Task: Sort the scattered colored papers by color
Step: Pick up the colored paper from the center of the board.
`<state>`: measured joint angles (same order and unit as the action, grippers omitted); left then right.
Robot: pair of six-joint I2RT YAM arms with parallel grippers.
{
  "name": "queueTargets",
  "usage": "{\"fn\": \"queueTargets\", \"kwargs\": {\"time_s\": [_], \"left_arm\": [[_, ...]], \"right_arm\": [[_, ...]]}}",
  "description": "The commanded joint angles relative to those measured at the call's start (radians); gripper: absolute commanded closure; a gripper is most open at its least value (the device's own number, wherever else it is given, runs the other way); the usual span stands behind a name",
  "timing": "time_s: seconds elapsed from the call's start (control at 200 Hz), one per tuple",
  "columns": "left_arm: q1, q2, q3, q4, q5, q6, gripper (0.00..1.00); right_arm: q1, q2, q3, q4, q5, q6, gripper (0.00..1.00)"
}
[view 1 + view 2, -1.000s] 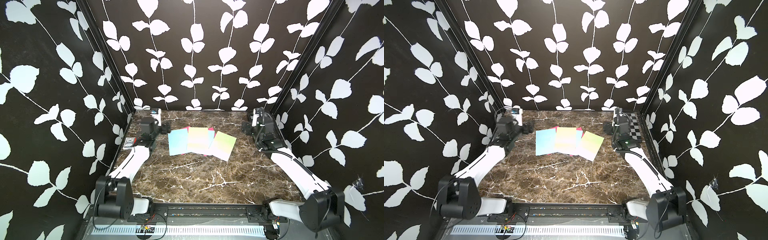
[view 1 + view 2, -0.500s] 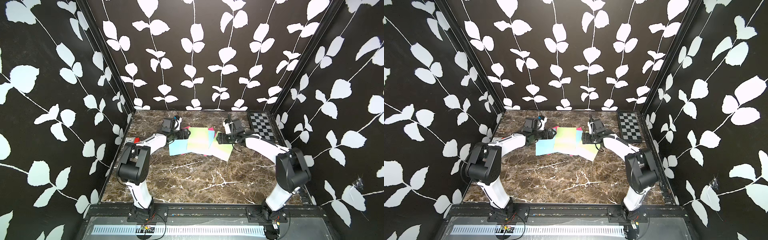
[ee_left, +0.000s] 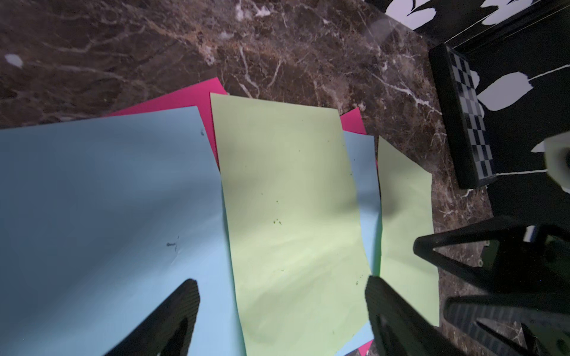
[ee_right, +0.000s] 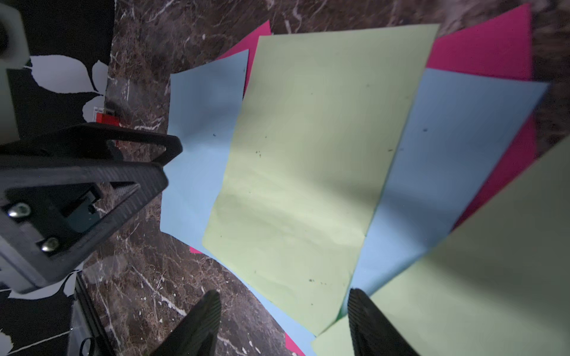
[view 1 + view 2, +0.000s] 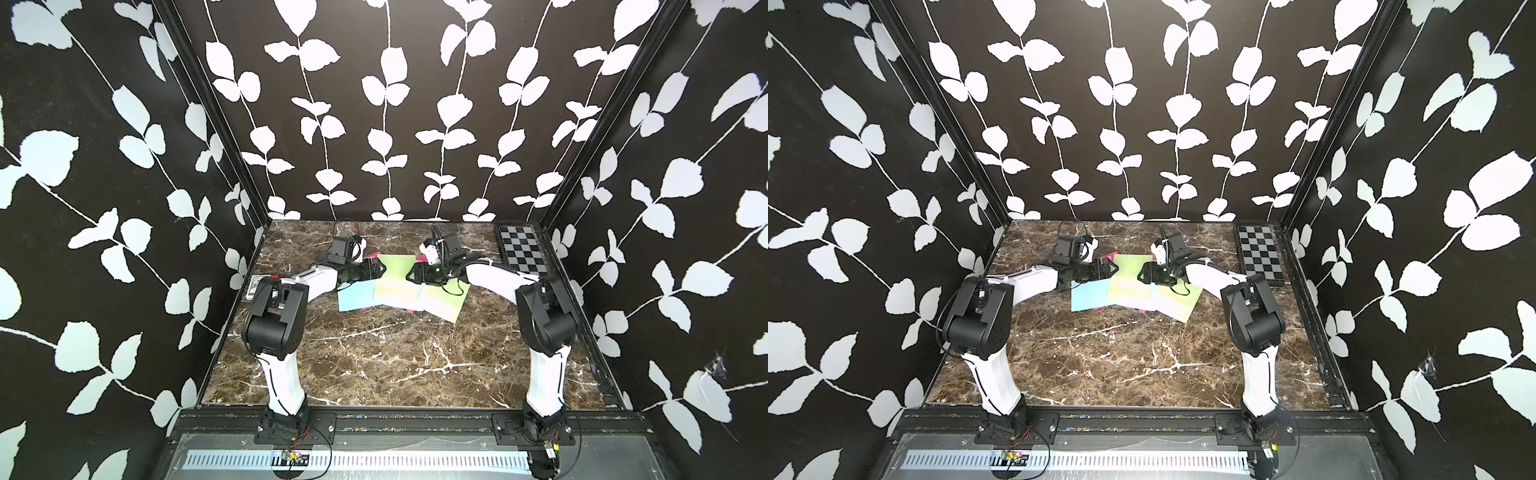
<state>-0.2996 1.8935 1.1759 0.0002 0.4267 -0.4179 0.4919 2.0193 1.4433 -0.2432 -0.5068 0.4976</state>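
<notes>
papers [image 5: 395,286] all in one overlapping fan, far middle of table [image 5: 374,353], nothing sorted yet. left gripper [image 3: 280,280] spread, low over blue sheet [image 3: 108,200] and top green [image 3: 293,200]. right gripper [image 4: 283,292] spread astride top green's corner. neither pinches anything. suggest one side pins the pile, other peels top green by a free edge, low and slow, so lower sheets don't drag

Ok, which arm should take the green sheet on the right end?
Right. The right claw hangs open at the edge of that green sheet, which lies atop its neighbours; the left claw is over the left edge of the middle green sheet.
</notes>
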Motion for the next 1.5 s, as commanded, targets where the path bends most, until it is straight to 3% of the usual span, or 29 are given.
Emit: {"fn": "queueTargets", "kwargs": {"time_s": [0.0, 0.61, 1.496], "left_arm": [[0.002, -0.008, 0.001, 0.023, 0.021, -0.021, 0.12], [0.004, 0.060, 0.008, 0.026, 0.018, -0.029, 0.10], [0.001, 0.176, 0.116, 0.050, 0.239, -0.060, 0.10]], "right_arm": [[0.019, 0.036, 0.051, -0.002, -0.043, 0.010, 0.35], [0.025, 0.123, 0.057, -0.010, -0.019, -0.008, 0.37], [0.025, 0.157, 0.046, -0.002, -0.053, -0.007, 0.40]]}}
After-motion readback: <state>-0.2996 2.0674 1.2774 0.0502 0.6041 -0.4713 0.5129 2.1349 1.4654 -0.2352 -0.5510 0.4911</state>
